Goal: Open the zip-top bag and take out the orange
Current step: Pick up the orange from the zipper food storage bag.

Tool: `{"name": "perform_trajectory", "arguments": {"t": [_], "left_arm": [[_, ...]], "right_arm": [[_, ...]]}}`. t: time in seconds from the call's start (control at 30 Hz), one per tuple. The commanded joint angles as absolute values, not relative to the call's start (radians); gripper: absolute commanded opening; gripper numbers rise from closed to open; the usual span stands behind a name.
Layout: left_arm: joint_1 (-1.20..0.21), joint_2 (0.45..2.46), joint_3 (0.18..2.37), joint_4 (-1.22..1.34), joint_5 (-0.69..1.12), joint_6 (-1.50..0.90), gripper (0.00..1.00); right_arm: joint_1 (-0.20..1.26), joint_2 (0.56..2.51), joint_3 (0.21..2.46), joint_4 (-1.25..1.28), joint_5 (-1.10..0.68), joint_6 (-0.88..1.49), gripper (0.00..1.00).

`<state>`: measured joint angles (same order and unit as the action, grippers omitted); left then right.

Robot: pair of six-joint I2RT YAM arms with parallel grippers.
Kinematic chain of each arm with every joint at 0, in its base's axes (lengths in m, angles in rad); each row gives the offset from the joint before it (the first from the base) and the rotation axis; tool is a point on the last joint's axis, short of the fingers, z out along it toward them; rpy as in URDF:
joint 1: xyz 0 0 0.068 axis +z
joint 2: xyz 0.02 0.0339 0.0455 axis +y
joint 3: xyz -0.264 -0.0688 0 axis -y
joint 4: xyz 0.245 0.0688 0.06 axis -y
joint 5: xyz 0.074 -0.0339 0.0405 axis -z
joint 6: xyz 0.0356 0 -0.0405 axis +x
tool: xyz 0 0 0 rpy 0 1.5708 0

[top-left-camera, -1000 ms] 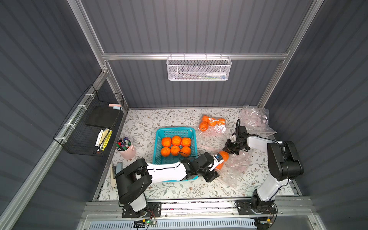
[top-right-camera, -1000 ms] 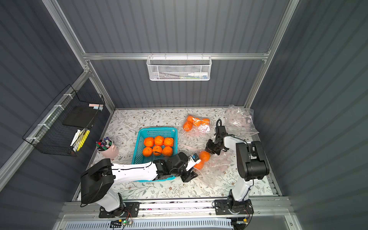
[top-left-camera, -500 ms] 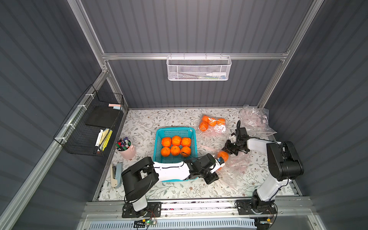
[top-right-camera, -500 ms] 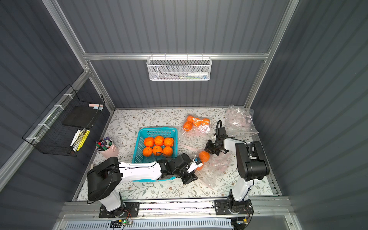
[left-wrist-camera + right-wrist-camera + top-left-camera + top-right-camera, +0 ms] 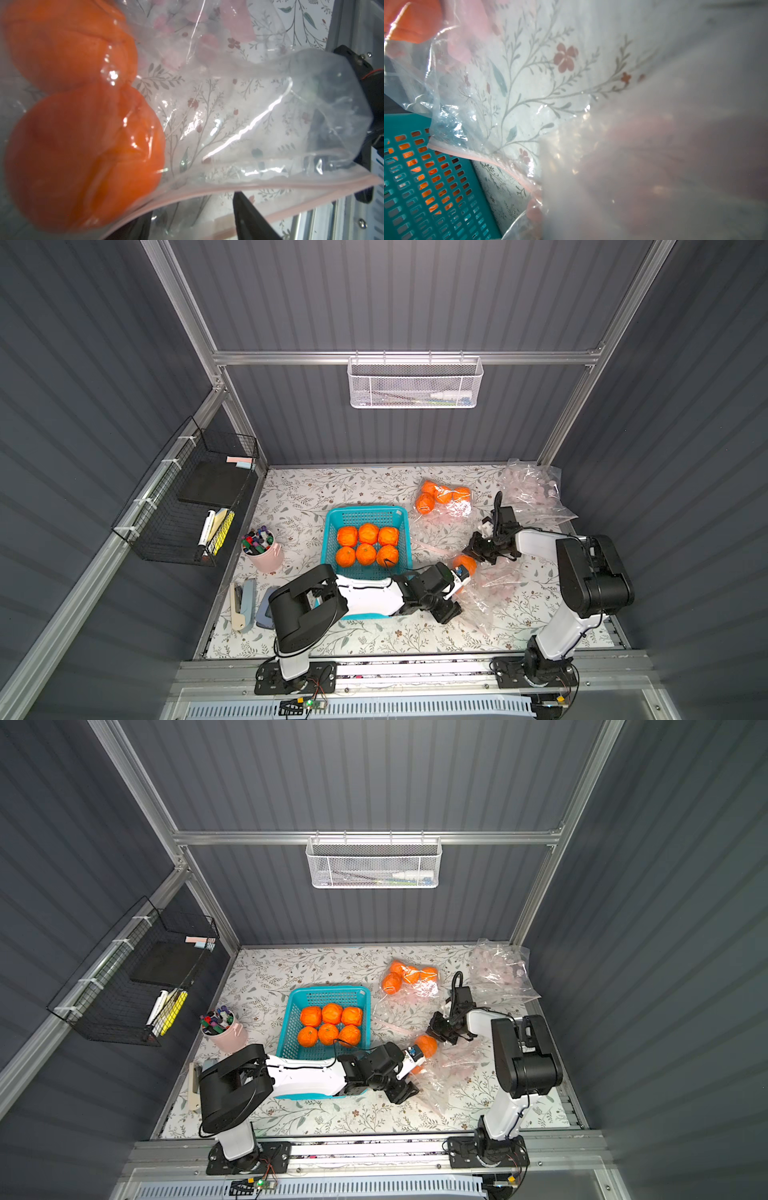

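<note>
Now the zip-top bag [image 5: 494, 587] is lying on the surface [image 5: 332, 485].
The right end effector [image 5: 473, 551] is pinching its film; the left end effector [image 5: 402, 1092] is gaping at its zip edge; the orange [image 5: 464, 563] is sitting inside.

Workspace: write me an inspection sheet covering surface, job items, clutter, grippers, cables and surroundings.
Surface: floral mat, carrying bags and a basket.
Job's things: zip-top bag between the arms, two oranges inside; cannot tell if the pink zip strip is parted.
Clutter: teal basket holding six oranges; second bag of oranges; empty bags; pink marker cup; stapler.
Grippers: left gripper open at the bag's edge; right gripper shut, apparently pinching the bag.
Cables: black loop at the right wrist; thin wire over the basket.
Surroundings: white mesh basket and black wire rack on the walls.
</note>
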<state>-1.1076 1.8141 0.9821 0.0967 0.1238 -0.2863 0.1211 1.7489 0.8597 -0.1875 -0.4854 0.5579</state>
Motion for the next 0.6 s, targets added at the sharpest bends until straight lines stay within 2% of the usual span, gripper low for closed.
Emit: {"name": "perform_trajectory", "arguments": {"t": [0.0,0.27,0.57], "left_arm": [[-1.108,1.826,0.994,0.123,0.031,-0.343,0.7],[-1.101,1.863,1.129,-0.084,-0.129,-0.343,0.8],[-1.078,1.883,1.151,-0.1,-0.219,-0.371,0.81]], "right_arm": [[0.127,1.759,0.828,-0.251,-0.448,0.557,0.08],[0.127,1.755,0.838,-0.256,-0.45,0.555,0.07],[0.126,1.751,0.836,-0.262,-0.448,0.553,0.07]]}}
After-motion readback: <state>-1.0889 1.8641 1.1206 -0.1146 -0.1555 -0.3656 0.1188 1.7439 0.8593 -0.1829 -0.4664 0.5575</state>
